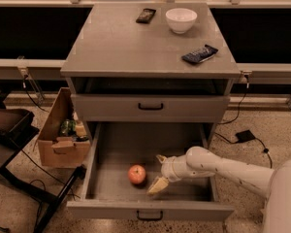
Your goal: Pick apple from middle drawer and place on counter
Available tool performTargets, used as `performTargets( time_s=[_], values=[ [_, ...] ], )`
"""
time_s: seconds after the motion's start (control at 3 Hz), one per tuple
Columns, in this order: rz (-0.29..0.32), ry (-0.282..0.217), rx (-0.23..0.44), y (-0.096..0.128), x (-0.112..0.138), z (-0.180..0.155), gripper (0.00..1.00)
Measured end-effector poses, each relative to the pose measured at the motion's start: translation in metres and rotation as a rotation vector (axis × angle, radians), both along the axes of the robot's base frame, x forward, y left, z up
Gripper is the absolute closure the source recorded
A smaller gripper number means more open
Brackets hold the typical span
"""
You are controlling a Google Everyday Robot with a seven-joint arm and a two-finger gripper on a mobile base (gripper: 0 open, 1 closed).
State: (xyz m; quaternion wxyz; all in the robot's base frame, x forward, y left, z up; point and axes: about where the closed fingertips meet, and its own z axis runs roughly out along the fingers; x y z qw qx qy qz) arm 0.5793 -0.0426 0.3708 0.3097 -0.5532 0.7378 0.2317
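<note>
We find the apple [137, 174] resting on the floor of the middle drawer [131, 140], toward the near front panel. The drawer stands pulled out, which leaves the fruit reachable. The tool [158, 173] sits inside the drawer just right of the apple, its fingers spread apart and turned toward it, not touching. We judge this a lined-up sideways grasp. The counter [131, 42] carries a white bowl [181, 19] at its far right.
</note>
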Motion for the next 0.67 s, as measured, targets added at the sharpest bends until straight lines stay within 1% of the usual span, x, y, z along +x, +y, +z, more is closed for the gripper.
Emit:
performTargets(
  time_s=[0.33,0.67],
  values=[
    [0.047,0.0,0.071,0.028,0.007,0.007,0.0],
    [0.078,0.022,0.116,0.048,0.004,0.019,0.0]
  ],
)
